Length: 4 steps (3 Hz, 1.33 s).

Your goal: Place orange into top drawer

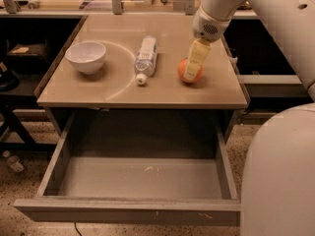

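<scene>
Although one orange (181, 71) lies on the table (142, 100) near its right edge, the gripper (190, 75) sits against its right side from above; whether it grips cannot be told. One white bowl (86, 57) stands far left and one plastic bottle (146, 56) lies just left of the orange, label unreadable. One top drawer (128, 211) is pulled out under the near edge, its flat bottom showing.

Smooth white rounded arm shells (280, 18), dotted wrist grille (210, 29), pale yellow hand (193, 67) over right side of tabletop (98, 90)
</scene>
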Each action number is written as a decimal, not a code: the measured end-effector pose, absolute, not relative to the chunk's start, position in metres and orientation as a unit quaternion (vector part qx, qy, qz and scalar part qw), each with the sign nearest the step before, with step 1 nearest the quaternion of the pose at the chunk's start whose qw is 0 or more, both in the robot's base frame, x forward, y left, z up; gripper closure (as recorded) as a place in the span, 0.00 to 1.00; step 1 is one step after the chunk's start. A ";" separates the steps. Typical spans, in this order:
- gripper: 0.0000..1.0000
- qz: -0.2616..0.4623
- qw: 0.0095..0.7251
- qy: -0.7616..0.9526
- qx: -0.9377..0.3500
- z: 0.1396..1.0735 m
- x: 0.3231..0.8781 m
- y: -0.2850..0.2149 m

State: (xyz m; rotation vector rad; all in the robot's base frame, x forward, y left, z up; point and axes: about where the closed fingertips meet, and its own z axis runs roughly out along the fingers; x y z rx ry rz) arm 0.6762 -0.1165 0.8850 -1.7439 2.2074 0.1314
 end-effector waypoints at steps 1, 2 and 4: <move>0.00 0.059 0.154 0.777 -0.607 0.866 0.683 -0.119; 0.00 0.069 0.149 0.780 -0.604 0.849 0.688 -0.122; 0.17 0.084 0.151 0.787 -0.592 0.838 0.689 -0.126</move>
